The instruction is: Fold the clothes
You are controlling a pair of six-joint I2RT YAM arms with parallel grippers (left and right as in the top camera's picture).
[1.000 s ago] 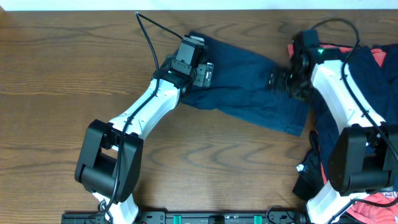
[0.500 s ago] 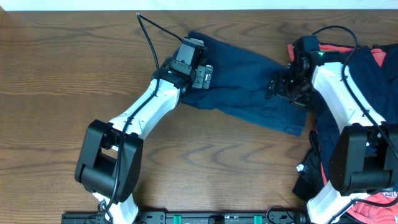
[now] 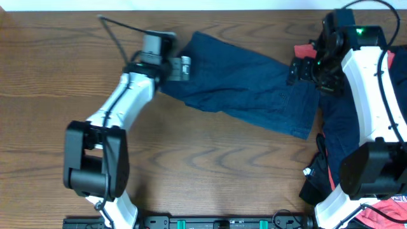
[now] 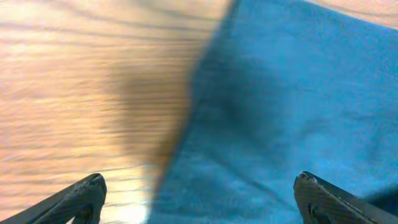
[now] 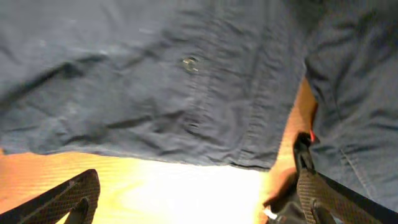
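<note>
A navy blue garment [image 3: 241, 86] from the clothes lies spread flat, slanting across the back of the table. My left gripper [image 3: 180, 67] is open at its left edge. In the left wrist view, the garment's edge [image 4: 280, 106] runs between the wide-apart fingers of that gripper [image 4: 199, 199], half over wood and half over fabric. My right gripper [image 3: 294, 70] hovers open at the garment's right end. Its wrist view has the navy cloth [image 5: 155, 81] ahead and bright bare table between the jaws of the gripper [image 5: 196, 199]. Nothing is held.
A heap of more clothes [image 3: 336, 121], navy with coral-red pieces [image 3: 389, 215], sits along the right edge under my right arm. The wooden table [image 3: 57, 76] stretches left and front. A dark rail [image 3: 222, 222] runs along the front edge.
My left gripper has drawn back leftward from over the garment to its left edge. The right gripper has risen and shifted toward the back right. The garment lies as before, now more fully shown.
</note>
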